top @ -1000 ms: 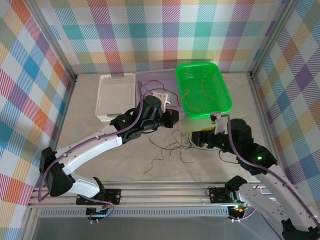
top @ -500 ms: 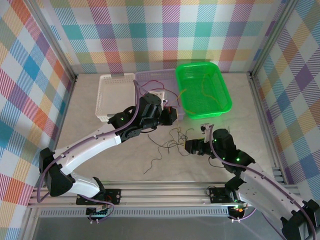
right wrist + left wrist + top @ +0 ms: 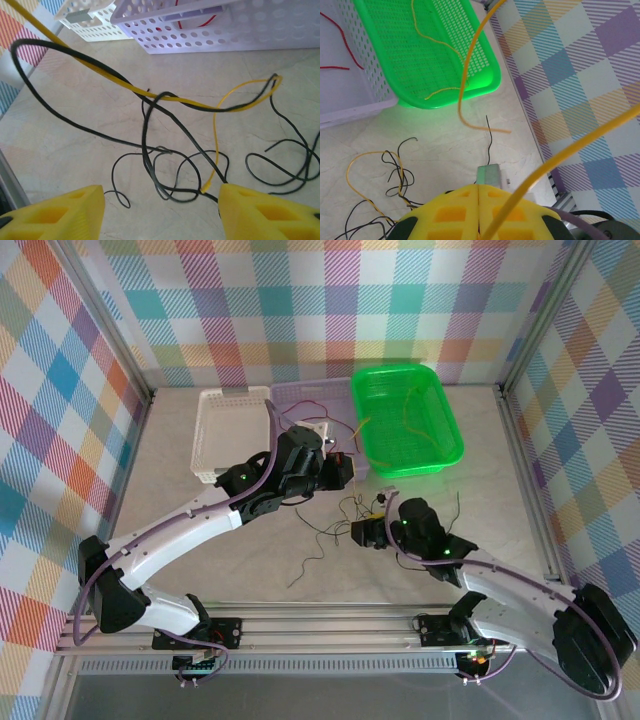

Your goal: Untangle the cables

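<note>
The cables [image 3: 340, 523] lie tangled on the table between the arms, thin black ones with a yellow one [image 3: 216, 145] looped through. My right gripper [image 3: 160, 212] is open just above the tangle, with black loops [image 3: 165, 165] lying between its yellow fingertips [image 3: 57, 215] and untouched. My left gripper [image 3: 478, 210] is shut on a yellow cable [image 3: 560, 155] that runs up and away from its closed pads. In the top view the left gripper [image 3: 338, 472] sits by the lavender basket, and the right gripper [image 3: 360, 532] is at the tangle's right edge.
A green basket [image 3: 452, 435] at the back right holds yellow cables. The lavender basket [image 3: 300, 395] beside it holds red cables [image 3: 342, 52], and a white basket [image 3: 205, 435] stands to its left. Checked walls close in three sides.
My right gripper has swung left and down onto the tangle, its jaws narrowing somewhat. The left arm shifted slightly at first, then held still with the yellow cable.
</note>
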